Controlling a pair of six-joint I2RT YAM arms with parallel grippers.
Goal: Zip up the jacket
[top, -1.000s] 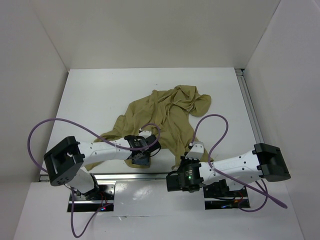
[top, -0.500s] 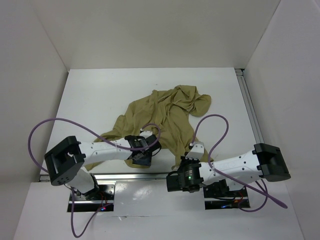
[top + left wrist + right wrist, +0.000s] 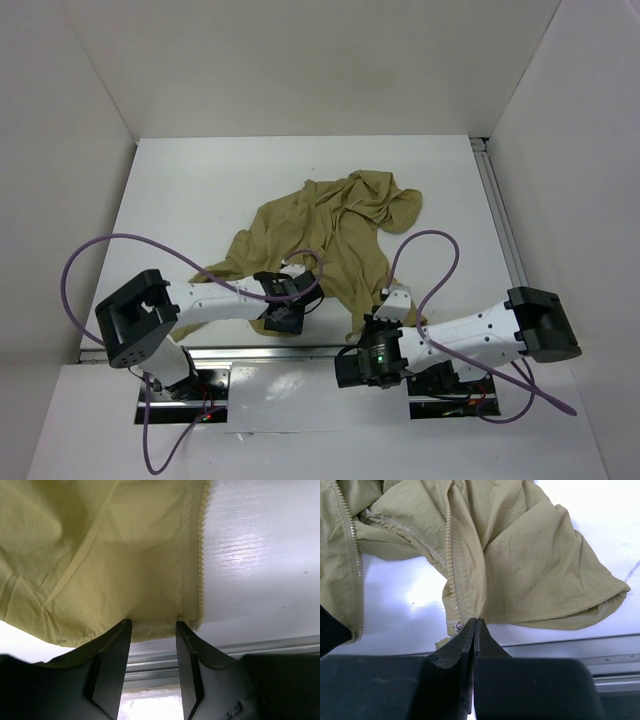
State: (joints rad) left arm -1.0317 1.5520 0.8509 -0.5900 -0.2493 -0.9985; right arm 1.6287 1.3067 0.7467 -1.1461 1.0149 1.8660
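Progress check: basically nothing zipped yet imo.

Left side first. The left gripper (image 3: 152, 624) sits at the near edge of the bench w/ its jaws apart. The hem corner of the jacket (image 3: 330, 235) lies right between the tips, not clamped. One zip half (image 3: 199, 555) runs up that fabric edge, bare bench to the right of it.

Middle: the jacket is a crumpled heap from the bench centre down to the near edge, front lying open and sleeves bunched toward the far right. The two zip halves are apart, so they haven't been mated and no slider has been run up.

Right side: the right gripper (image 3: 474, 622) has its jaws pressed tight together, right at the bottom end of the other zip half (image 3: 449, 545). There's a small metal bit (image 3: 459, 626) just beside the tips, prob the slider or end stop, can't tell which. Also can't tell if cloth is actually pinched.

Left to do: line up both bottom ends, seat the pin, pull up.

Materials: thin soft khaki cloth, creases easily, stitched hems. Zip teeth look pale, fine, plastic-ish. Glossy white bench (image 3: 200, 190), metal rail (image 3: 615, 660) along the near edge.
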